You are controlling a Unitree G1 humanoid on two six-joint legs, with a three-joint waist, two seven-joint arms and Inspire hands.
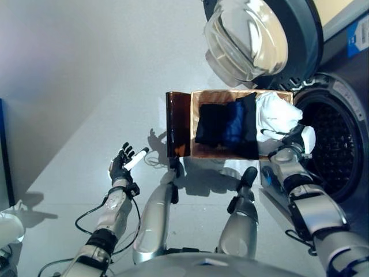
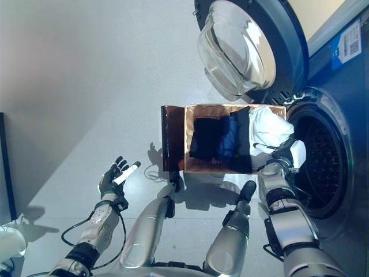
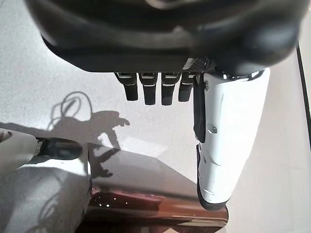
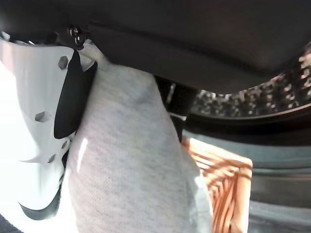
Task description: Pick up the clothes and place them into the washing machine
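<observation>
A shallow wicker basket [image 1: 203, 99] rests on a low dark brown box [image 1: 176, 124] beside the washing machine, whose drum [image 1: 331, 144] is open with its door [image 1: 248, 37] swung back. Dark and blue clothes [image 1: 226, 124] lie in the basket. A white garment [image 1: 278, 113] lies at the basket's end nearest the drum. My right hand [image 1: 297, 138] is shut on the white garment [image 4: 131, 160], with thumb and fingers pinching the cloth. My left hand [image 1: 124, 163] hangs open over the floor, away from the basket.
The washing machine's dark front [image 1: 351, 75] stands at the right. The grey floor [image 1: 86, 86] stretches to the left of the box. A dark panel edge [image 1: 3, 144] stands at the far left.
</observation>
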